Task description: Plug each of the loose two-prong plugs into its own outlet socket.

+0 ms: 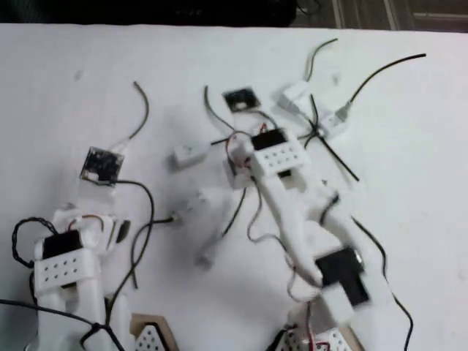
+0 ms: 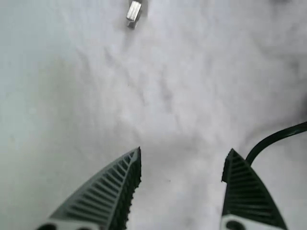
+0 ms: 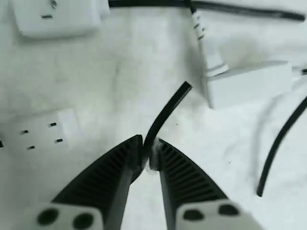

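Note:
My right gripper point(image 3: 149, 141) is shut on a thin black cable point(image 3: 168, 108) whose loose end points away from the fingertips. Beyond it lie a white outlet block point(image 3: 53, 17), a white socket face with slots point(image 3: 41, 134) and a white plug body point(image 3: 249, 84). In the high view the right arm stretches up the middle of the table, its gripper point(image 1: 247, 137) among the white blocks point(image 1: 295, 93). My left gripper point(image 2: 184, 153) hangs open over bare table. A small metal-tipped plug point(image 2: 134, 12) lies well ahead of it, and a black cable point(image 2: 273, 140) runs beside one finger.
Black cables point(image 1: 333, 153) cross the table's far middle. Another white block point(image 1: 190, 152) lies on the white table. A small plug on a cable point(image 1: 174, 218) rests between the arms. The left arm point(image 1: 66, 267) stands at the near left.

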You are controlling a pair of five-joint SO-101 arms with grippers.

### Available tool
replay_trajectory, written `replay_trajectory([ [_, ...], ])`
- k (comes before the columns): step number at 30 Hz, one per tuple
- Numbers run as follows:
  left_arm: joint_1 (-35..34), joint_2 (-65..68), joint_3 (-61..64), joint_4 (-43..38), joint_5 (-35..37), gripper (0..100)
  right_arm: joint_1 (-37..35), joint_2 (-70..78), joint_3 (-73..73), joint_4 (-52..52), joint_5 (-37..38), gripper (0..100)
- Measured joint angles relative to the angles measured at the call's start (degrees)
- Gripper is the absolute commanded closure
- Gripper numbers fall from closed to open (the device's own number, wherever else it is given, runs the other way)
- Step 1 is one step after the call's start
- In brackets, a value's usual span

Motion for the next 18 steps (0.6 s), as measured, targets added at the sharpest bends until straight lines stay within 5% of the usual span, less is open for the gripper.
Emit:
replay_trajectory([
  [7, 0.0, 0.0, 0.0, 0.0, 0.0, 72, -0.26, -11.34, 0.79, -2.46, 6.07, 97.8],
  [13, 0.0, 0.0, 0.0, 0.0, 0.0, 72, -0.26, -8.35, 0.97, -13.8, 18.64, 96.6],
  [18, 0.0, 0.0, 0.0, 0.0, 0.0, 72, -1.93, -3.87, 1.05, -16.97, 21.98, 83.7],
])
